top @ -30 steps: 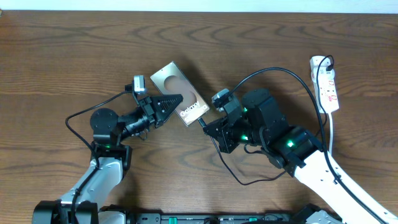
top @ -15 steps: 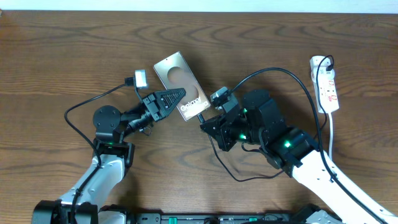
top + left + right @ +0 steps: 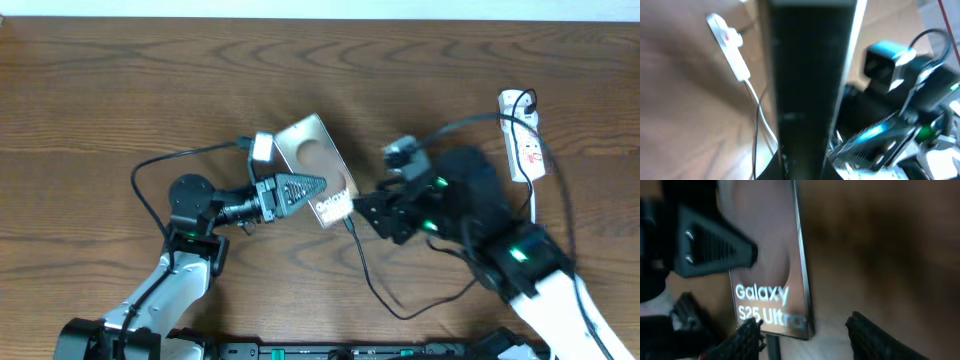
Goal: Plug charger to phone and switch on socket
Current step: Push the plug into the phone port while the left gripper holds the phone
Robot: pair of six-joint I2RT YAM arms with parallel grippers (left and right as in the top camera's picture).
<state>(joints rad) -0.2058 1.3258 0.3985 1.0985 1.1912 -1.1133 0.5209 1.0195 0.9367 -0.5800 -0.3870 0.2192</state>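
Note:
The phone (image 3: 312, 152) is held tilted above the table, my left gripper (image 3: 318, 185) shut on its face and back. In the left wrist view the phone (image 3: 807, 85) is a dark edge-on band filling the middle. The right wrist view shows the phone (image 3: 767, 275) with white Galaxy lettering. The charger's connector tip (image 3: 773, 347) sits at the phone's lower end. My right gripper (image 3: 805, 336) stands open on either side of that end, touching nothing. The charger cable (image 3: 378, 292) loops down, then up towards the white socket (image 3: 526, 138) at the far right.
The charger's black plug (image 3: 522, 99) sits at the socket's far end. The socket (image 3: 730, 47) also shows small in the left wrist view, with its white lead trailing down. My right arm (image 3: 900, 105) is close beside the phone. All frames are blurred by motion.
My right gripper has opened and let go of the connector tip. Both arms and the phone have shifted to the right, and the phone has turned a little.

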